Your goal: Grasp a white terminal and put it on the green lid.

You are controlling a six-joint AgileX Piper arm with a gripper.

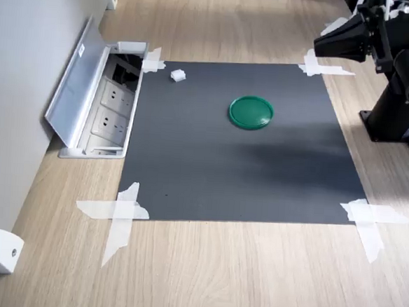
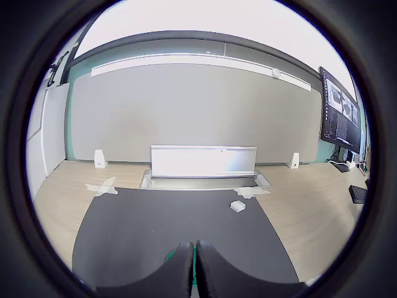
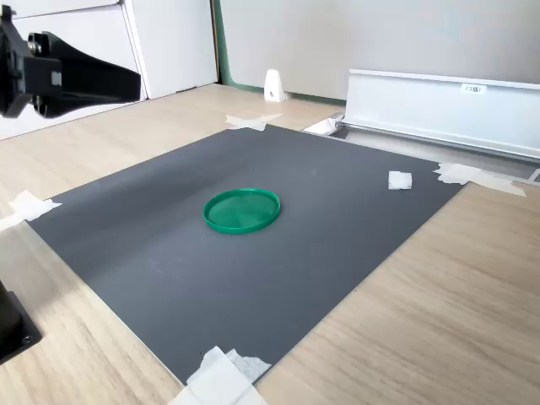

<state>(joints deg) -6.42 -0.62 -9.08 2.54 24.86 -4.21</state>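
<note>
The white terminal is a tiny white block lying on the dark mat near the open socket box, well apart from the green lid; the wrist view shows the terminal ahead of the fingers. The green lid lies flat near the mat's middle with nothing on it. My gripper hovers high over the mat's edge, away from both, shut and holding nothing. In the wrist view its fingers are pressed together, hiding most of the lid.
The dark grey mat is taped to the wooden table at its corners. An open socket box with a raised metal flap borders the mat. A white wedge bracket sits by the wall. The arm's black base stands beside the mat.
</note>
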